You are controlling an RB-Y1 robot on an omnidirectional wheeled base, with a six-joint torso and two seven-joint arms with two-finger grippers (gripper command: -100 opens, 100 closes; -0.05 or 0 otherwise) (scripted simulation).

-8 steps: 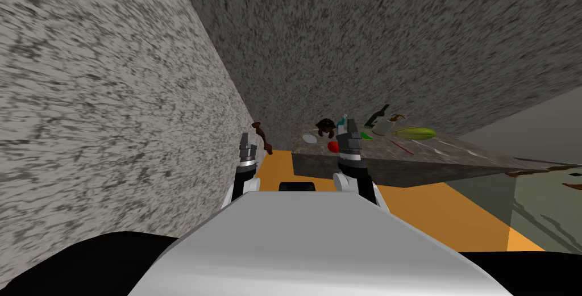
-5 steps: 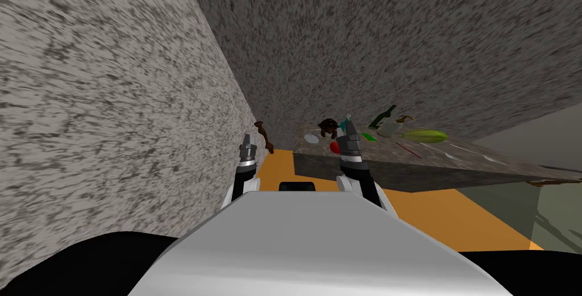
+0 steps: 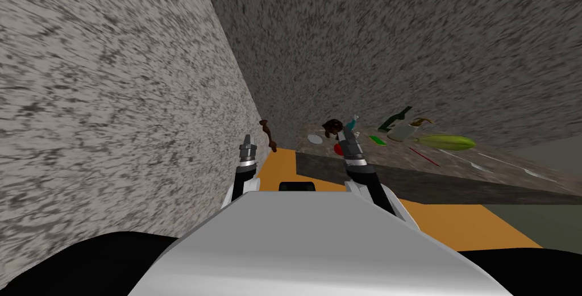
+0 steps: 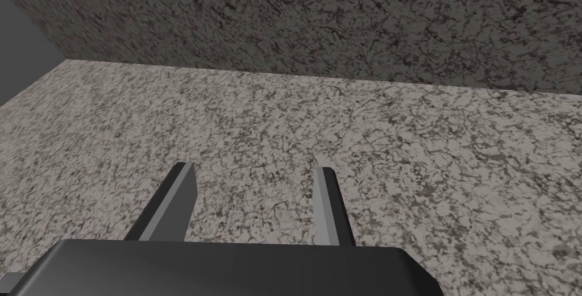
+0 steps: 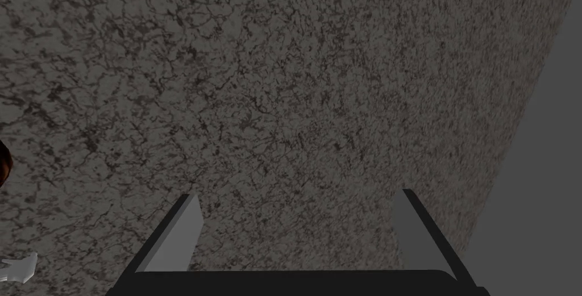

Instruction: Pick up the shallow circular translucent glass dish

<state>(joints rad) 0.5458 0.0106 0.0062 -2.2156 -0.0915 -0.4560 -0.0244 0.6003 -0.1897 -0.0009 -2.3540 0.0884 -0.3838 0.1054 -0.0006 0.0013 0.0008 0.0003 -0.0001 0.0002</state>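
Speckled counter (image 3: 386, 151) is bearing the dish (image 3: 313, 137), likely light, slick, fragile; I'm favouring its rim. Left gripper (image 4: 254, 167) and right gripper (image 5: 297, 194) are gaping empty.

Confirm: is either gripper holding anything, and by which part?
Nothing held. The left gripper and right gripper are both open, nothing between their fingers; the dish lies on the counter.
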